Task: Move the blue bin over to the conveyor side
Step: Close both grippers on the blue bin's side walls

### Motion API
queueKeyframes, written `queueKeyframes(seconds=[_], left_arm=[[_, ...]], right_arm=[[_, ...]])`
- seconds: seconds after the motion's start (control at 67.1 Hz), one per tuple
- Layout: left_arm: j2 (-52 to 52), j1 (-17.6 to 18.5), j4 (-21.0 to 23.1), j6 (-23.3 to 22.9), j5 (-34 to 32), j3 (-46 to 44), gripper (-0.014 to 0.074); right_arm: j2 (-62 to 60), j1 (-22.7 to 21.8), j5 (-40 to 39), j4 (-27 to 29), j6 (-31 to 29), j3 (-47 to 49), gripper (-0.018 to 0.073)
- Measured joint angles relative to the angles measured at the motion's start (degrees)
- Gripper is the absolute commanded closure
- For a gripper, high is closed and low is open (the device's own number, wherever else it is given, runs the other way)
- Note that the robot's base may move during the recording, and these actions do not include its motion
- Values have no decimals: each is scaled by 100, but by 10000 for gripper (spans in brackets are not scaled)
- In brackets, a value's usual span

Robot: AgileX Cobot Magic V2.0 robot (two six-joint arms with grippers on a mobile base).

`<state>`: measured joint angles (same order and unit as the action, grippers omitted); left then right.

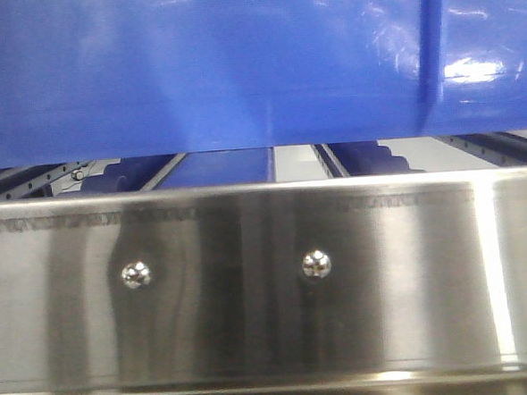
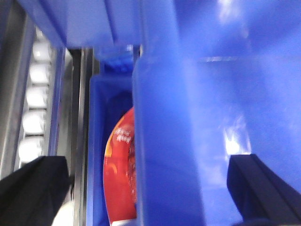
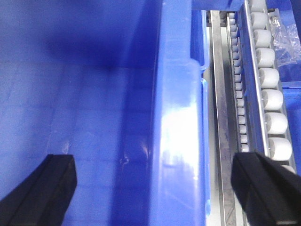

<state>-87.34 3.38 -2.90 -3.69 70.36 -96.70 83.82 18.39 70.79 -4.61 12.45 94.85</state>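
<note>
Shiny stainless-steel rail with two rivets is spanning the front view, nearest the lens. Behind and above it, the large glossy blue plastic rectangular bin is filling the upper frame, its lower edge lying just above the rail. Left gripper and right gripper are each straddling a bin wall, jaws standing wide apart, one tip on either side and neither visibly pressing the plastic. White plastic rollers are running just beside the right wall. The conveyor side is lying in view. Judged step: securing the bin. Both pairs of jaws should be closing squarely on the lipped rim together, with the bin travelling level and clearing the rail.
</note>
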Motion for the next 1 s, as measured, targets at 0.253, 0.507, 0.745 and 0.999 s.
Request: queueKeyframes(seconds=[0.253,0.507,0.745,0.999], left_arm=[[0,0,39,0,0,0,18],[0,0,51,0,0,0,18],[0,0,56,0,0,0,18],[0,0,56,0,0,0,18]], right_arm=[[0,0,0,0,0,0,10],[0,0,-23,0,0,-103,10],[0,0,-23,0,0,-247,10],[0,0,-23,0,0,-247,10]])
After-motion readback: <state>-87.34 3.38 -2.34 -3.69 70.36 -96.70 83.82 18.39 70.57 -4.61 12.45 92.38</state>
